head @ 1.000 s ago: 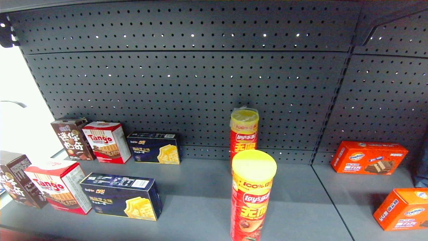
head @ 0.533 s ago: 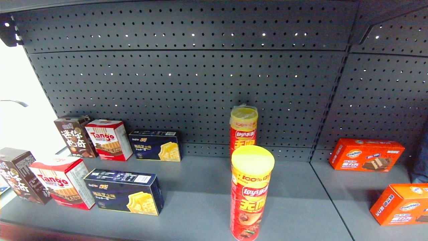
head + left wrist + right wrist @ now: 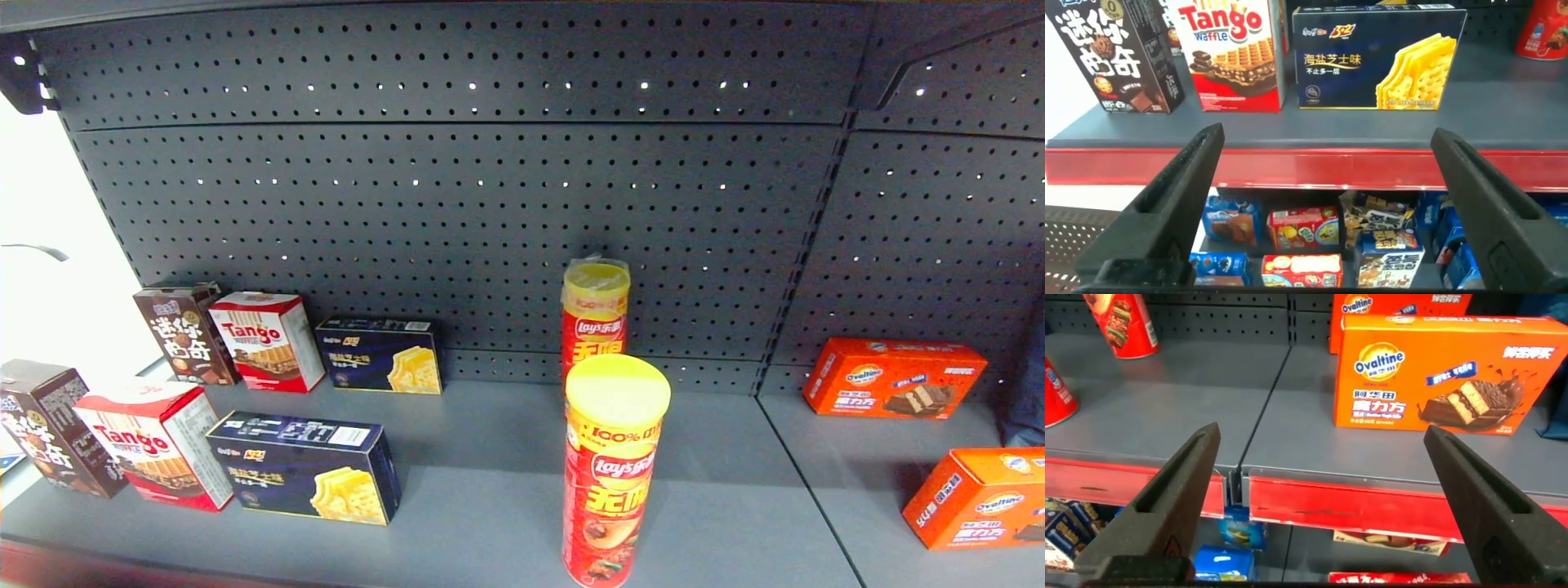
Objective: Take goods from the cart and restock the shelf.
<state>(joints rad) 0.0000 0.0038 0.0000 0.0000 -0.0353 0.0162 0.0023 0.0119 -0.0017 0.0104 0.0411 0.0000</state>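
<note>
Left gripper (image 3: pixel 1327 139): jaws spread wide, level with the front edge of the grey metal shelf (image 3: pixel 490 490), facing its left end. Right gripper (image 3: pixel 1321 433): jaws likewise spread wide, at the front edge where the two bays meet. Stock on the shelf: ten items, in five pairs, each pair set one near the front edge and one towards the dark perforated back panel (image 3: pixel 457 229). Two red cylindrical chip cans with yellow lids, upright at mid-shelf, front (image 3: pixel 614 469) and rear (image 3: pixel 595 318); the rear lid carries clear film. Two dark brown cartons at the left end (image 3: pixel 49 429), (image 3: pixel 184 335). Two red-and-white wafer cartons just beside them (image 3: pixel 155 457), (image 3: pixel 265 341). Two navy cracker boxes with yellow biscuit artwork next inward (image 3: pixel 306 469), (image 3: pixel 380 355). Two orange rectangular boxes in the right bay (image 3: pixel 976 498), (image 3: pixel 894 380). All cartons stand face-forward. The shelf carries a red front strip (image 3: pixel 1315 167); assorted small packets (image 3: pixel 1302 229) sit on the tier below.
</note>
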